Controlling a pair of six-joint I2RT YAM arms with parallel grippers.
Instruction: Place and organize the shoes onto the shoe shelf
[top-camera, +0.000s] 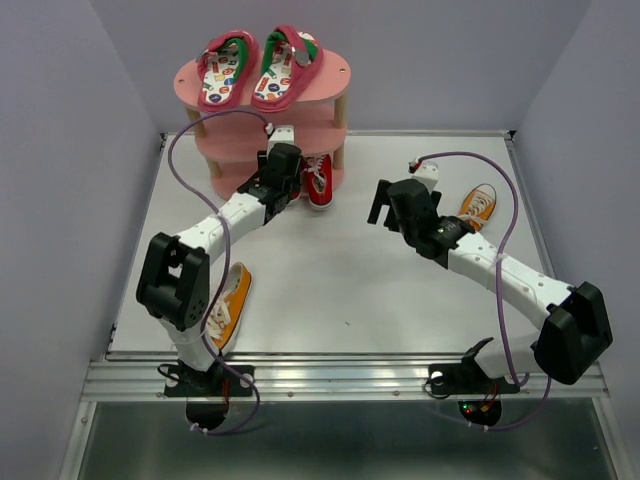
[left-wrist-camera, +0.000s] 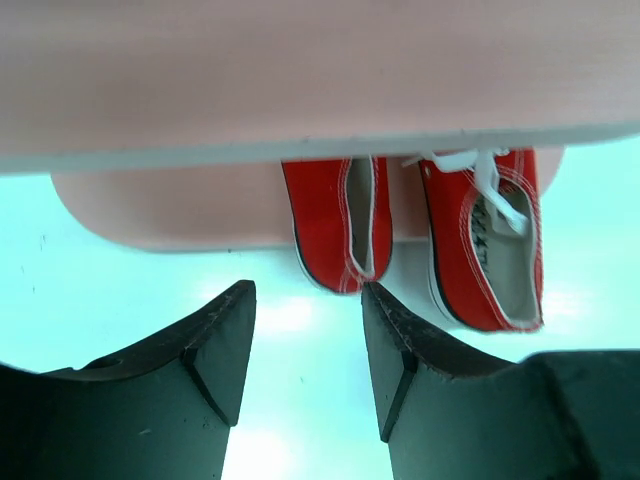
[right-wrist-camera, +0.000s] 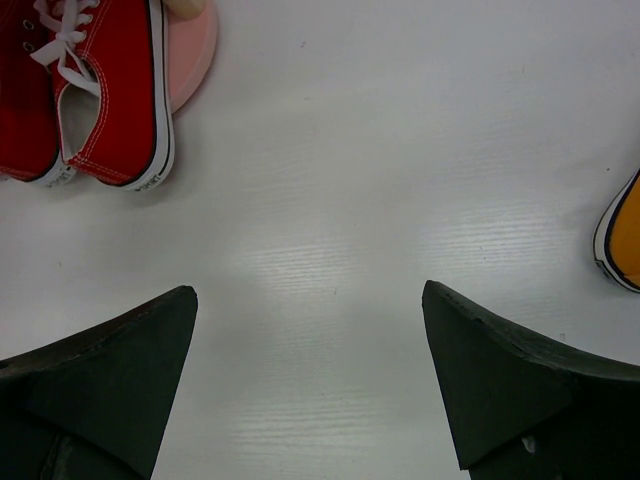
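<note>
While my right gripper (right-wrist-camera: 308, 288) gaped wide and empty, the orange white-laced sneaker (right-wrist-camera: 625, 235) lay near, rightward. Its length ran away from me.

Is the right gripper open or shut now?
Open. The right gripper has its fingers wide apart over the table, holding nothing.

The red cloth sneakers (left-wrist-camera: 318, 215) look matt, the smooth white table top (right-wrist-camera: 330, 250) faintly glossy, the pink oval-boarded shelf (top-camera: 335, 78) matt.

Pink shelf (top-camera: 338, 74), red sneakers (left-wrist-camera: 482, 255), orange sneakers (top-camera: 233, 303), patterned pink flip-flops (top-camera: 226, 74)
</note>
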